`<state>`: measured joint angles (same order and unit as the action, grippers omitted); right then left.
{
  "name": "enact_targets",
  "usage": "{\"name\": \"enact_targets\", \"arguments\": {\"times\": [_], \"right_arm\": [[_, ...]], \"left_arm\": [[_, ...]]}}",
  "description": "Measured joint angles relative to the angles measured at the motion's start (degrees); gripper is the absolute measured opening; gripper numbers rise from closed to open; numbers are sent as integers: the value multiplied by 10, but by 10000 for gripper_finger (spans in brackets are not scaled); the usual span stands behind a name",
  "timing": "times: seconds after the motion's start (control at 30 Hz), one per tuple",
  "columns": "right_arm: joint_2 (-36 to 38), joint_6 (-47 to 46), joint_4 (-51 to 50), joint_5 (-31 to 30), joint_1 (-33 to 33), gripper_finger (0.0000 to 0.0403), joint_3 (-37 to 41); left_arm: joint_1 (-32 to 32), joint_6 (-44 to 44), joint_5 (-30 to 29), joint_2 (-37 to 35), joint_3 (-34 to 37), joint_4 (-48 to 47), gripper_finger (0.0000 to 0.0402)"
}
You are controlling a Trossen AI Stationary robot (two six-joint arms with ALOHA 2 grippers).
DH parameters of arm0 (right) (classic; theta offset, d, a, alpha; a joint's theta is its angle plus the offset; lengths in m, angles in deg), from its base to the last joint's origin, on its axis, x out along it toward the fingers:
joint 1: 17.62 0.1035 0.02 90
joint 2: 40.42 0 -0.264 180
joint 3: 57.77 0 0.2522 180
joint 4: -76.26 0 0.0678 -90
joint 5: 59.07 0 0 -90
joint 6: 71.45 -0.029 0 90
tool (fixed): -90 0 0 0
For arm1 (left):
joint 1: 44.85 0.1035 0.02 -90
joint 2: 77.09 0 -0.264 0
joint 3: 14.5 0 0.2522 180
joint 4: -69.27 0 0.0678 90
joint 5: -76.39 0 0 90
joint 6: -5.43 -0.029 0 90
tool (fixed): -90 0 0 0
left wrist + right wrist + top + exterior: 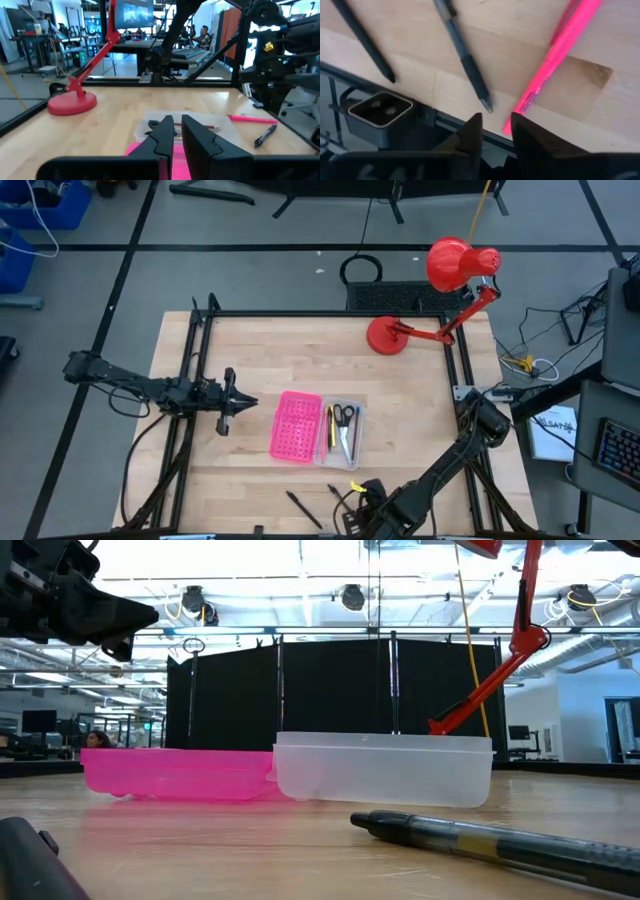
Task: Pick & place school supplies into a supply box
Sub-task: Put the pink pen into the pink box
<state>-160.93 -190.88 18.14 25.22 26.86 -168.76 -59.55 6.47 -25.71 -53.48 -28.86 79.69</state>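
Supply box sits mid-counter, open. Clear tray half on the right, pink perforated lid lying flat on its left, the two joined. Inside the tray: scissors with black handles, plus a yellow pencil alongside them toward the lid side.

Still out on the counter near the front edge: a black pen, a second dark pen, and a pink pen seen clearly from the right wrist. In that view the pink pen lies just beside the dark pen, apart from it, with the black one farther over.

Left gripper hovers above the counter, left of the pink lid, pointing toward the box. Fingers close together, a narrow slit between them, nothing held.

Right gripper is at the front edge of the counter, by the loose pens. Fingers nearly together, small gap, empty; their tips sit over the counter edge near the pink pen's end.

Red desk lamp stands at the back right.
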Motion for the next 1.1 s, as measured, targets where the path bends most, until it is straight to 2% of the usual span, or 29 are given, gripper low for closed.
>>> {"name": "enact_targets", "arguments": {"times": [0.2, 0.47, 0.67, 0.8, 0.9, 1.1], "right_arm": [[0, -34, -56, 0, -4, 138, 0], [-7, -6, -78, 6, -30, 145, 0], [-31, 3, -78, 72, -40, 146, 0], [-52, 0, -63, 81, -40, 146, -1], [-67, 6, -62, 124, -41, 145, -3], [-96, 58, -102, 175, -42, 127, -3]], "left_arm": [[0, 6, 0, 0, 0, 1, 42], [0, 21, 0, 0, 0, 0, 42], [0, 38, 0, 0, 0, -6, 42], [0, 43, 0, 0, 0, -18, 42], [0, 43, 0, 0, 0, -22, 42], [0, 42, 0, 0, 0, -20, 42]]}}
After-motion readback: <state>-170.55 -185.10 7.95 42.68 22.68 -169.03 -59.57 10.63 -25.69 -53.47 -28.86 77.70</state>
